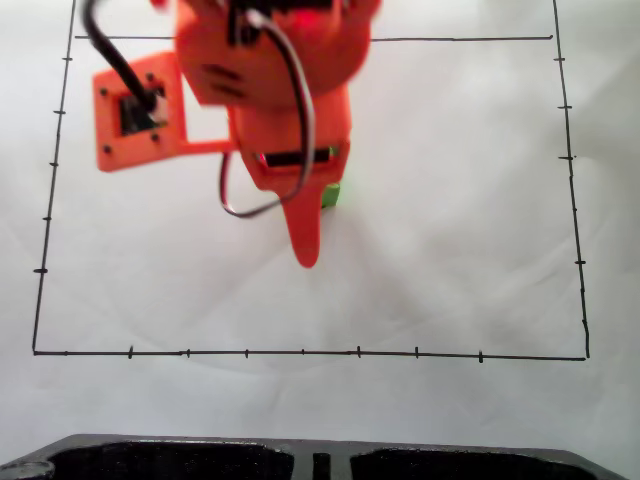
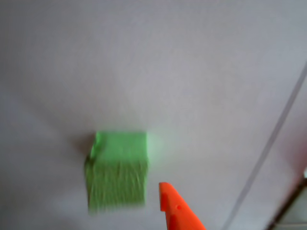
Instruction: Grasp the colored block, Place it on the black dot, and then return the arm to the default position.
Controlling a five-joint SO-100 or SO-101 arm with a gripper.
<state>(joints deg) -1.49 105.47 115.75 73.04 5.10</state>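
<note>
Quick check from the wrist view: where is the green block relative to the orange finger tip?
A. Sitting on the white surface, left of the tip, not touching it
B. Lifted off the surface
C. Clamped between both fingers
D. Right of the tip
A: in the wrist view the green block rests on the white surface, left of the end effector's orange finger tip, with a gap between them.

Bright green colored block (image 2: 117,170), orange-red arm (image 1: 270,70) with black cables (image 1: 110,50), white sheet (image 1: 450,250) ruled with thin black lines (image 1: 300,353)
</note>
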